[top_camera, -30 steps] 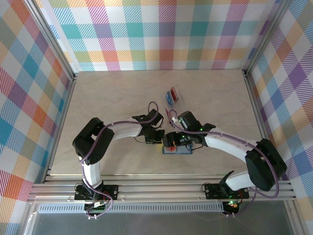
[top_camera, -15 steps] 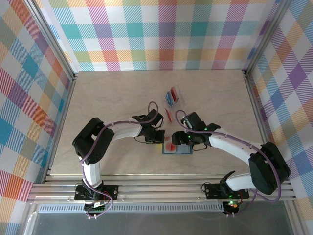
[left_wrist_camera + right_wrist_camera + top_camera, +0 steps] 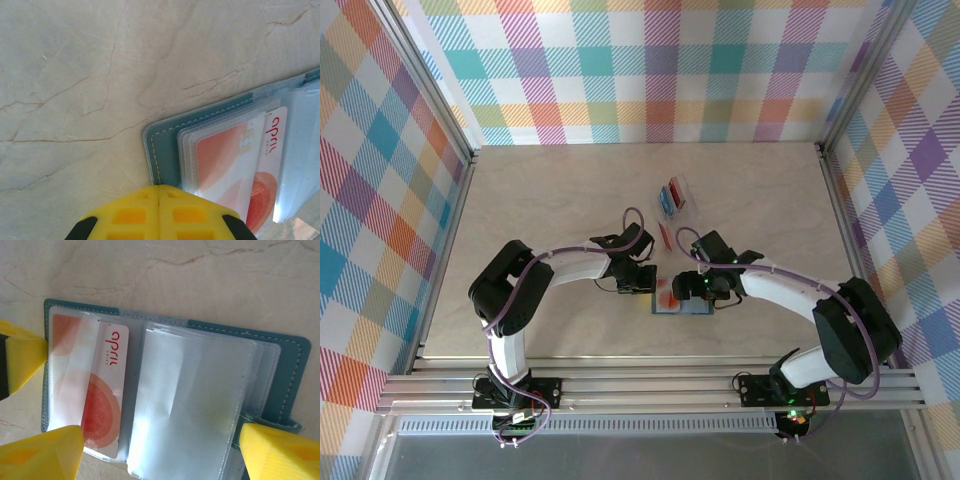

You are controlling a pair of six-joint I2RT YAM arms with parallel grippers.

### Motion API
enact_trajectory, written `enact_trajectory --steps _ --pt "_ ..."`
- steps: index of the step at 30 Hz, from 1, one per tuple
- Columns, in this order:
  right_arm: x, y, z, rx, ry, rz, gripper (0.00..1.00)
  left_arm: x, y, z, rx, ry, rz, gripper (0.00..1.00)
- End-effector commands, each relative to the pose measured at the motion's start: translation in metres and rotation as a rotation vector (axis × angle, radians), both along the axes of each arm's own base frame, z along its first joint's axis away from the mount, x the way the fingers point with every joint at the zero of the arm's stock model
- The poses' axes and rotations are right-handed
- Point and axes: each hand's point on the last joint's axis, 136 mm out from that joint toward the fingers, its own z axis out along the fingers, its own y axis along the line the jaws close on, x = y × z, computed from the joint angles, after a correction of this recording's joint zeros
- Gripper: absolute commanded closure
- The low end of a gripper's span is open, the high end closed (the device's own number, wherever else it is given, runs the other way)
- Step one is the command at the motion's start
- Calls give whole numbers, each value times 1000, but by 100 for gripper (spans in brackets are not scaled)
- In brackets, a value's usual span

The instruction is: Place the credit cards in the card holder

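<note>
**ITEM: card holder, open, near centre of worktop, one card aboard**

Overhead view. I log the teal card holder (image 3: 682,306) lying open on the worktop (image 3: 540,200), flanked by my two wrists. Behind it lies a thin red strip (image 3: 665,236), too slim for me to identify. Further back is a clear case (image 3: 674,196) with red and blue contents. No print is legible from up here.

Left wrist view. The left jaws are clenched, yellow fingers (image 3: 132,216) pressed together on the holder's left edge. Their tip sits at the holder's stitched teal corner. The stitching and the worktop's marble veining show up close.

Right wrist view. This view gives the whole spread. The right jaws are released, fingers (image 3: 42,455) wide apart, one at each near corner of the holder. An orange-red and white credit card (image 3: 90,395) lies in the left half. It is partly under a clear sleeve, with its lettered end uncovered. A stack of clear sleeves (image 3: 195,405) fills the right half, and the snap tab (image 3: 272,424) is at the right edge.

Writing. The card reads "april" in red; the smaller line beside it is unreadable.
</note>
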Motion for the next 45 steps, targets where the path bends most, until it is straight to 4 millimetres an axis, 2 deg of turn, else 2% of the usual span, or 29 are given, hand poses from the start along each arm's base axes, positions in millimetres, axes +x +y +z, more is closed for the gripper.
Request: enact_trajectory --steps 1,13,18,22,28,41,45 --pt "-7 0 -8 3 47 3 18 -30 17 -56 127 109 -19 94" --pt "-11 12 -10 80 97 20 18 -31 16 -58 124 115 -18 94" --pt "-8 14 -2 124 81 17 18 -31 15 -58 122 118 -18 94" --pt "-9 26 8 207 75 41 18 -31 15 -60 121 122 -18 94" --pt "-13 41 11 291 115 71 18 -32 15 -60 121 123 -17 94" --pt "-17 59 27 422 118 118 18 -31 15 -60 122 124 -12 94" --pt "-22 68 39 494 121 162 18 -30 14 -58 116 121 -13 94"
